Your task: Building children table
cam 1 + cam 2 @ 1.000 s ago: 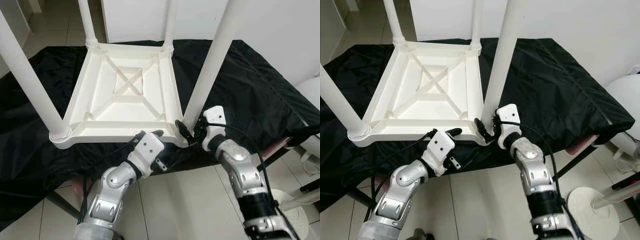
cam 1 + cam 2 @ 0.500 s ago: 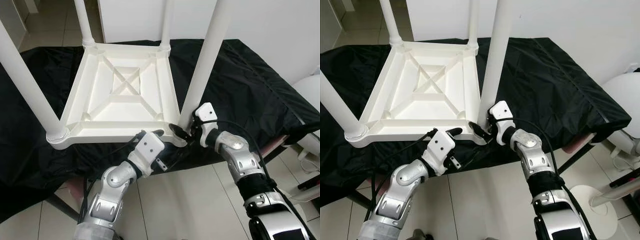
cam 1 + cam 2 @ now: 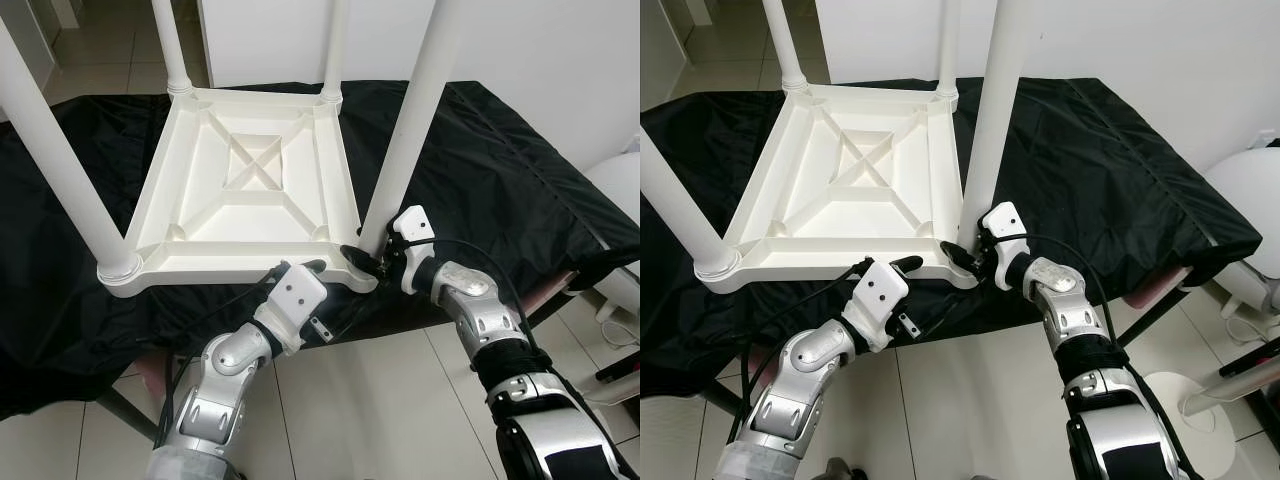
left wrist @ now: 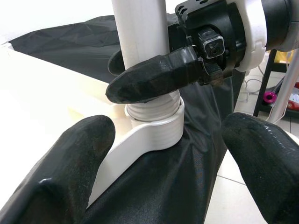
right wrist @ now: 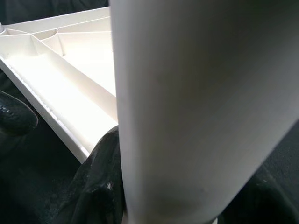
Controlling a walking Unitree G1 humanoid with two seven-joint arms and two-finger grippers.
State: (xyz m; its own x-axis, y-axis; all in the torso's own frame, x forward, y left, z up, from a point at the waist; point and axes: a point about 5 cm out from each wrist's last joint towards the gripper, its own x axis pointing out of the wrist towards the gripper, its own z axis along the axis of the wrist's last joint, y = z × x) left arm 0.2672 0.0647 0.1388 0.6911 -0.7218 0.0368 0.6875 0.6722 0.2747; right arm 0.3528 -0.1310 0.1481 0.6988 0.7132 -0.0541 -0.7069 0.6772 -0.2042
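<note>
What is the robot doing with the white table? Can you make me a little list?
table: white tabletop lying upside down on a black cloth
legs: four standing up from its corners
right gripper: closed around the near right leg just above its threaded socket
left gripper: open, at the tabletop's near edge, pointing at that socket
floor: pale tiles

A table covered with a black, shiny, wrinkled cloth [image 3: 500, 170] carries the things. Directly on the cloth lies a white plastic children table [image 3: 245, 190], turned upside down, so its ribbed underside with a cross in the middle faces up. Four round white legs [image 3: 410, 130] stand upright from its corners. The cloth hangs over the near edge, above a light tiled floor [image 3: 370, 410].
</note>
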